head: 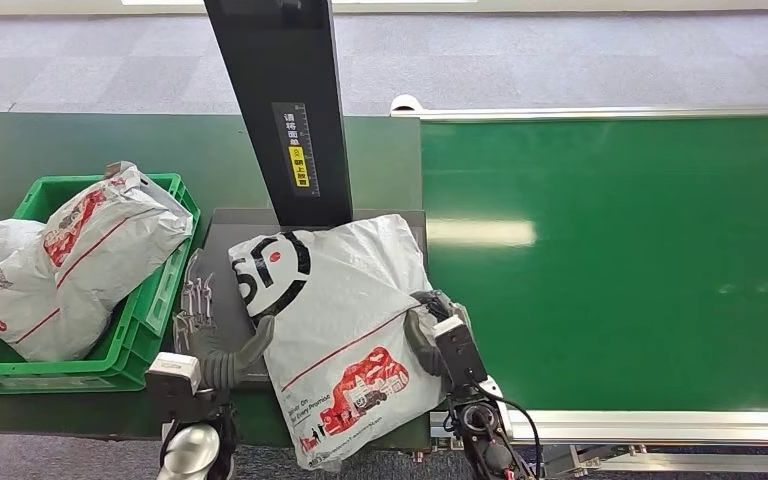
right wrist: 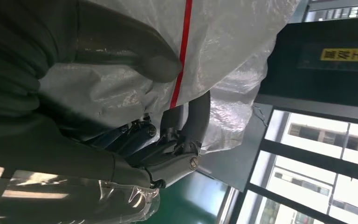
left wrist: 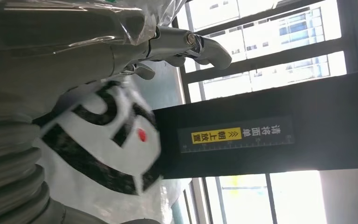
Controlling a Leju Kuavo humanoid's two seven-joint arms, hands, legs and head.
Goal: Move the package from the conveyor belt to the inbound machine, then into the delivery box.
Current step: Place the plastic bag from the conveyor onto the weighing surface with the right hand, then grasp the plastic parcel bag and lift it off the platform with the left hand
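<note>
My left hand [head: 228,357] and right hand [head: 430,330] press the white package [head: 335,330] between them, the right thumb on top, the right fingers beneath. It lies on the dark inbound machine [head: 222,250] platform under the black post [head: 285,110]. The green delivery box [head: 150,300] to the left holds other white parcels [head: 80,260].

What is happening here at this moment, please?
A humanoid robot holds a white courier package between both hands, the left robot hand on one side and the right robot hand on the other. The package sits on the dark platform of the inbound machine, under its black post. The conveyor belt lies beside it. A green delivery box already contains other white packages.
</note>
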